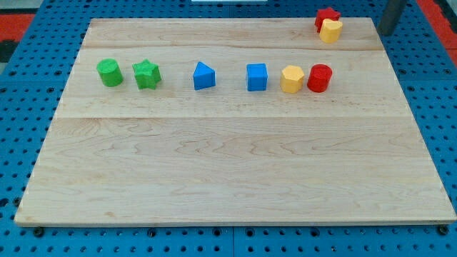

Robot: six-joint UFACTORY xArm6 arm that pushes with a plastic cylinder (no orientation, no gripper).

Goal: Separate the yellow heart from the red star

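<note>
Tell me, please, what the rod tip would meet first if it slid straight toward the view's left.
Probably the yellow heart, which touches the red star. My tip stands apart at the view's right of both; depth is unclear, so it might pass by.

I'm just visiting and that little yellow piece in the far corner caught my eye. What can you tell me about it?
The small yellow heart-shaped block looks like glossy, solid plastic. It lies flat on the pale wooden board near the view's top right corner, pressed against the red star block just behind it. My tip stands to its right, not touching it.
</note>
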